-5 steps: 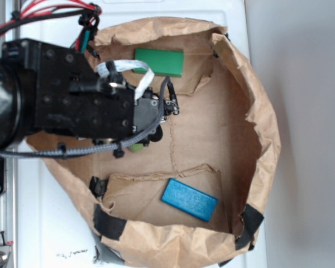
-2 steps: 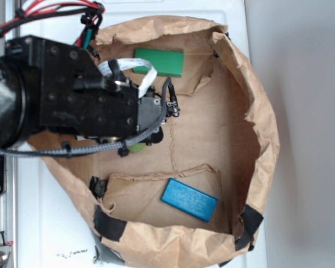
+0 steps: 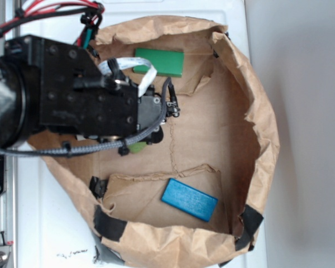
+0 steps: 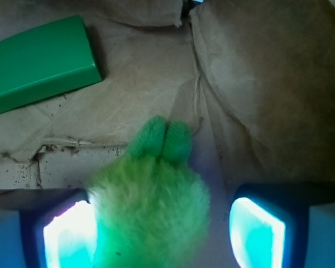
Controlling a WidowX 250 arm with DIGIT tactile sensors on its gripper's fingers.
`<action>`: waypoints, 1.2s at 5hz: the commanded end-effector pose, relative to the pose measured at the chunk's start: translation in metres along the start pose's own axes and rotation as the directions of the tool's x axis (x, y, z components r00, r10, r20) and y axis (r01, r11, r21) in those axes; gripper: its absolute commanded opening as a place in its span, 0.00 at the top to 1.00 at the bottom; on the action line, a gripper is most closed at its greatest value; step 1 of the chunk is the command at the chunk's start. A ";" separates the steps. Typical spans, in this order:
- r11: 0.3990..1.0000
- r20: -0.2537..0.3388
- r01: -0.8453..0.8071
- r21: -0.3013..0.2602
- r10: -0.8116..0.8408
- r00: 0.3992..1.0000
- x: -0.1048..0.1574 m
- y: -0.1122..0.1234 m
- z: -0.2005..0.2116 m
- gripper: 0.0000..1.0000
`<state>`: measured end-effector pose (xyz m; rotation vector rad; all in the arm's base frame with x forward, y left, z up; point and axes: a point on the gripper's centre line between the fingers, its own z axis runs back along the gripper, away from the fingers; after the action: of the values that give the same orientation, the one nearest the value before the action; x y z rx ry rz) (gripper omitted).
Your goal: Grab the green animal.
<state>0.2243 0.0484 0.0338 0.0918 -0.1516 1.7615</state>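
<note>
One gripper [image 4: 159,229]: spread, straddling the green animal [image 4: 153,206], left pad touching, right apart.
Change: arm unmoved since 0.4 s ago.

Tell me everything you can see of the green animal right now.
The green animal is a small fuzzy plush, yellow-green body with two darker green rounded nubs at its far end. It lies on the brown paper lining between the open fingers of the hand, against the left finger and apart from the right one. In the exterior view only a green sliver shows under the arm.
</note>
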 end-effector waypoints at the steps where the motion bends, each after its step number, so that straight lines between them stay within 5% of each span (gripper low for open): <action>1: 0.999 -0.012 -0.013 -0.047 0.013 1.000 0.008 0.000 0.012 0.00; 6: 0.995 -0.040 -0.067 -0.073 0.064 0.997 0.001 -0.022 -0.008 0.00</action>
<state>0.2497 0.0508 0.0193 0.0318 -0.1735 1.8053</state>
